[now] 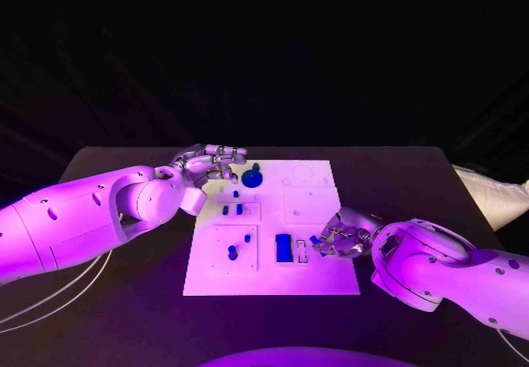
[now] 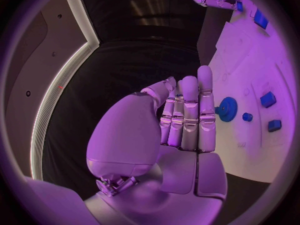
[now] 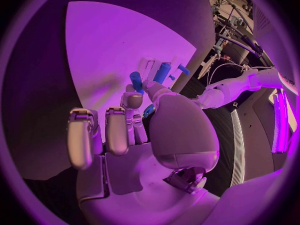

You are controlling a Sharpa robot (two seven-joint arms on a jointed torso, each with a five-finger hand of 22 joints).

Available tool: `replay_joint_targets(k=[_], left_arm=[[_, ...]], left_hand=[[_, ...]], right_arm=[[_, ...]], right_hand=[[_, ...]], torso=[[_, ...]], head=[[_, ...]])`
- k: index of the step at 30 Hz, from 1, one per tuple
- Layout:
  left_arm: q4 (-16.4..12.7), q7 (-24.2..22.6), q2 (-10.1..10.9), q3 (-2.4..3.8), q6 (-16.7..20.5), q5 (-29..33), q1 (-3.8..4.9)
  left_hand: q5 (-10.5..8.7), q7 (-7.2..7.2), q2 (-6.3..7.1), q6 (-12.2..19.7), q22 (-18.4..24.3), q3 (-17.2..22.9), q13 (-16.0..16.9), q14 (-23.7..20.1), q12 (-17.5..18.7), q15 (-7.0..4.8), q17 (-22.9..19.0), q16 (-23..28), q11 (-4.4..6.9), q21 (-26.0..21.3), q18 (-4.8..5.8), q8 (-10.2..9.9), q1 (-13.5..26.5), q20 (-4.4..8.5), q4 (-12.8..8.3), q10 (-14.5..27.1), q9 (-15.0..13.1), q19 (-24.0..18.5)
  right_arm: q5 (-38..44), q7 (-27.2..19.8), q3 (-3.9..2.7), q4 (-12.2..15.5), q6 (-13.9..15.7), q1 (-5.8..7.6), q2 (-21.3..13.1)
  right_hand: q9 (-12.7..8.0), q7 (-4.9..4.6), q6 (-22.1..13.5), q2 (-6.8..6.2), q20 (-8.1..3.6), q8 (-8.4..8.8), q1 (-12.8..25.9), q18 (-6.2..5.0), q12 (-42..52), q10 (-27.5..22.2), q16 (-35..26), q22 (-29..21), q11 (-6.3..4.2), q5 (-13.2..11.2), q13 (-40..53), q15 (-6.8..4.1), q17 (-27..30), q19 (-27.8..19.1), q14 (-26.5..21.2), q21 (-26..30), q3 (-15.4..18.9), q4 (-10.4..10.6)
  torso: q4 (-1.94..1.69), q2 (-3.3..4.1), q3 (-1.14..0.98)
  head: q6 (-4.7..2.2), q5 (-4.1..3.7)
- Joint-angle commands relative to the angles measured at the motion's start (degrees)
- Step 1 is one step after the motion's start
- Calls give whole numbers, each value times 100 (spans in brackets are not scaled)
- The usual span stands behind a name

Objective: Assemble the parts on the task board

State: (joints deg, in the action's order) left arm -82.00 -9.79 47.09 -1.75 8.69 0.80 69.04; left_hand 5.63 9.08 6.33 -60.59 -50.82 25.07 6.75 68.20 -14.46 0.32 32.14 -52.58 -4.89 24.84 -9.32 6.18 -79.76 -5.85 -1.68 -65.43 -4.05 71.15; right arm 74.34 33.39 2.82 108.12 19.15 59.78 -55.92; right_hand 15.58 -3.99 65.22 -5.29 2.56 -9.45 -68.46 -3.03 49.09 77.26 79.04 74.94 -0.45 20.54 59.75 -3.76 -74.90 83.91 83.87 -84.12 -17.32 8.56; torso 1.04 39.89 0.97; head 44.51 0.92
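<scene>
Head: task board [image 1: 319, 277] lies mid-table, long axis running away from robot. Left hand [image 1: 212, 163] at its far-left corner, beside round blue gear [image 1: 252, 180]. Right hand [image 1: 342, 235] at right edge, pinching small blue part [image 1: 314, 239].

Left wrist: fingers [image 2: 189, 113] straight, together, holding nothing.

Right wrist: blue peg [image 3: 136, 81] beyond fingertips, grip unclear here.

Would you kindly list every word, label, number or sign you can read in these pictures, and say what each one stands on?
None can be read.
The task board shows only faint engraved outlines and slots, no legible letters or digits.
The blue parts, such as the blue gear, carry no visible marking.
The left hand and right hand show no readable label or brand.
</scene>
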Motion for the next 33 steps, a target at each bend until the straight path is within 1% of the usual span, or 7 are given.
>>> replay_joint_targets(k=[1, 8, 13, 20, 24, 29, 33], left_arm=[[-8, -6, -14, 5, -101, -39, 2], [-14, 0, -17, 5, -84, -64, 2], [-21, 2, -20, 5, -82, -68, 3], [-30, -14, -15, 5, -83, -70, 3], [-32, -8, -14, 5, -96, -70, 3], [-24, 7, -11, 5, -113, -70, 3], [-28, 28, -9, 5, -151, -70, 3]], left_hand=[[36, 23, -12, 24, -7, 17, -8, -34, -33, -7, -9, 8, -14, -9, -110, 10, -18, 2, -38, 42, -4, -33], [37, 24, -15, 24, -9, 21, -8, -35, -34, -7, -10, 7, -15, -8, -109, 11, -20, 3, -40, 43, -4, -34], [42, 26, -29, 25, -14, 39, -9, -38, -38, -7, -13, 5, -16, -4, -109, 13, -33, 5, -51, 46, -4, -35], [44, 27, -35, 25, -18, 50, -9, -40, -41, -7, -15, 4, -17, -1, -109, 14, -40, 6, -59, 48, -4, -36], [44, 27, -35, 25, -18, 50, -9, -40, -41, -7, -15, 4, -17, -1, -109, 14, -40, 6, -59, 48, -4, -36], [44, 27, -35, 25, -18, 50, -9, -40, -41, -7, -15, 4, -17, -1, -109, 14, -40, 6, -59, 48, -4, -36], [44, 29, -37, 26, -20, 55, -10, -40, -42, -7, -16, 3, -18, 1, -108, 15, -41, 6, -62, 50, -4, -36]], right_arm=[[-310, 44, 0, -24, 16, 1, 69], [-321, 97, 1, -130, -158, -5, 240], [-291, 119, 1, -177, -186, -7, 325], [-252, 133, 2, -201, -241, -8, 380], [-209, 150, 2, -214, -328, -8, 396], [-159, 160, 2, -214, -395, -8, 415], [-129, 164, 2, -214, -437, -8, 429]], right_hand=[[-4, -2, 53, 1, -20, 36, 59, 88, 58, 35, 26, 741, 0, 66, 30, -37, -187, 49, 375, -37, 28, 5], [13, 20, 97, 30, -28, 13, 49, 92, 162, 89, 29, 759, -18, 82, 110, -49, -189, 63, 376, -50, 39, -14], [20, 26, 112, 50, -32, 6, 58, 93, 204, 112, 28, 763, -23, 93, 142, -54, -188, 66, 376, -52, 44, -10], [30, 30, 129, 69, -39, 0, 119, 94, 253, 143, 36, 766, -28, 77, 184, -60, -198, 69, 379, -54, 86, 21], [45, 51, 166, 97, -46, -17, 148, 91, 390, 204, 21, 758, -42, 43, 292, -69, -180, 65, 375, -49, 114, 30], [61, 64, 206, 150, -58, -32, 258, 92, 497, 264, 18, 759, -54, -4, 384, -81, -179, 66, 373, -48, 172, 97], [68, 67, 219, 177, -63, -33, 352, 93, 530, 286, 24, 764, -56, -29, 421, -84, -187, 70, 375, -51, 223, 159]], torso=[[-1, 1, 2], [-7, 7, -1], [-7, -2, 7], [0, 2, 1], [-5, -1, 1], [1, -1, -5], [-1, 1, 0]], head=[[0, -6], [-4, 15], [10, 4], [44, 83], [59, 80], [62, 87], [60, 82]])
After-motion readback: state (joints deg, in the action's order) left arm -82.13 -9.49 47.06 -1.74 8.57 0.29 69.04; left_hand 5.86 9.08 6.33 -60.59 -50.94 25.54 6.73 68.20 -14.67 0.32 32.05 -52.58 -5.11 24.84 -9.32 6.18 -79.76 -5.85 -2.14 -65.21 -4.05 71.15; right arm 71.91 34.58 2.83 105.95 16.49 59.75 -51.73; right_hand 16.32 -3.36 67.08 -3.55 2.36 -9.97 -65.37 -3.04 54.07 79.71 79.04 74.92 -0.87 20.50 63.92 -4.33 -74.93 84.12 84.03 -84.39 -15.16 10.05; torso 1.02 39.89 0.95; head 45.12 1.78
